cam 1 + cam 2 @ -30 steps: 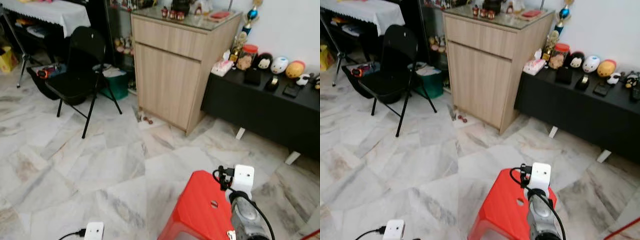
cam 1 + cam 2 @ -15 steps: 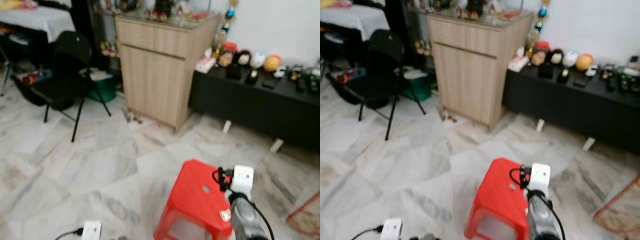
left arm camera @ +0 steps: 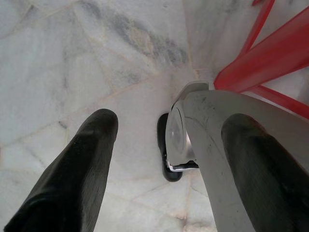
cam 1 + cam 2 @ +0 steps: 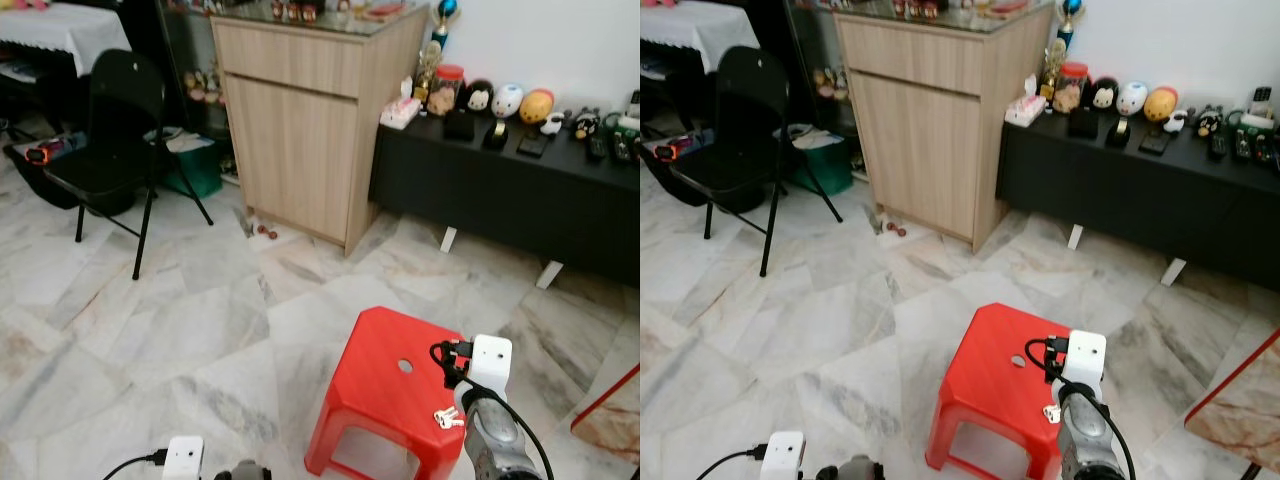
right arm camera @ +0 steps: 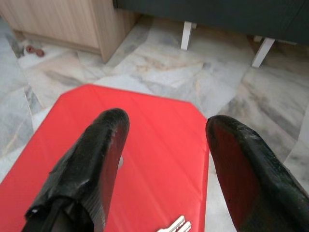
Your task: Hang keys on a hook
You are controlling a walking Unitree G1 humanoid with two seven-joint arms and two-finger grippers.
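A red plastic stool [image 4: 385, 385] stands on a pale marble floor [image 4: 150, 330] in the foreground of the head views. On its flat top, near the edge closest to the robot and toward the robot's right, lie the keys [image 4: 447, 419], small and silver. They lie flat. In the right wrist view the keys [image 5: 176, 225] show two blade tips side by side, their long axis running roughly toward the stool's right edge, slightly slanted. The rest of the bunch is cut off by the picture edge.

The right gripper [image 5: 164, 159] hangs just above the stool top, over the keys, its two black fingers [image 5: 104, 150] spread wide with nothing between them. The right arm [image 4: 492, 440] reaches in from below, its white wrist box over the stool's right side.

The left gripper [image 3: 169, 164] hangs well above the floor, fingers wide apart and holding nothing, beside a silver part of the robot's own body and the stool's red legs.

The stool top has a small round hole [image 4: 405, 366] near its middle. The floor around the stool is open on all sides. Farther off stand a wooden cabinet [image 4: 300, 120], a black folding chair [image 4: 110, 130] to its left, and a low black bench [image 4: 520, 195] with small figurines to its right.
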